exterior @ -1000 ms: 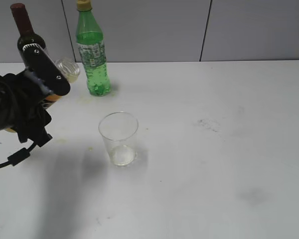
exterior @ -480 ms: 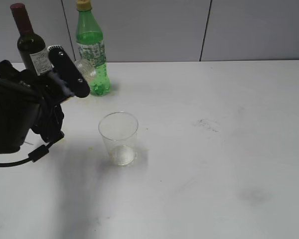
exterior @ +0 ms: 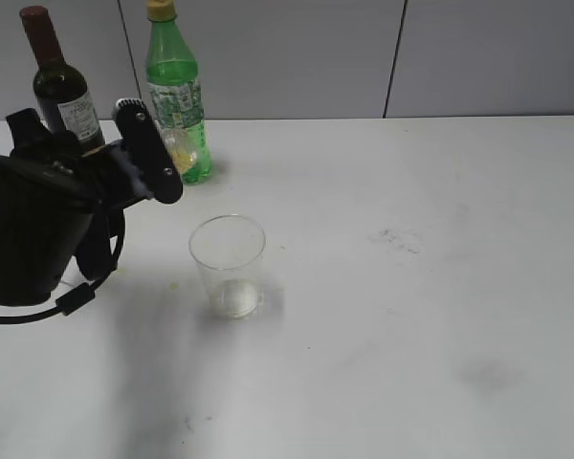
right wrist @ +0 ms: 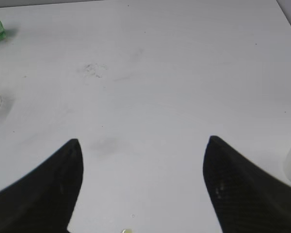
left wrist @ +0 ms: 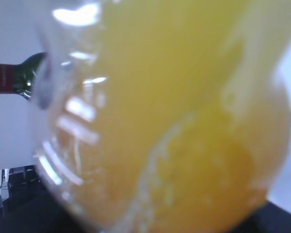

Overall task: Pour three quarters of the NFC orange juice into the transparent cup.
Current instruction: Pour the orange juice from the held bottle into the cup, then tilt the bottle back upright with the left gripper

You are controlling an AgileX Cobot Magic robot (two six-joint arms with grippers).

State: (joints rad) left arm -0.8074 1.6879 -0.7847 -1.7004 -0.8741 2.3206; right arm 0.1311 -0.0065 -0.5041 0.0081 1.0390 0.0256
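Up-left of transparent cup [exterior: 228,265]: left gripper [exterior: 153,153] clamps NFC orange juice [exterior: 179,148], neck tilted cupward, short of rim; right gripper [right wrist: 143,187] spread, empty.

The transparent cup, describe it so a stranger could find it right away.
On the white table, left of the middle and nearer the camera than the green bottle and wine bottle, stands the transparent cup. It alone is short, colourless and open-topped.
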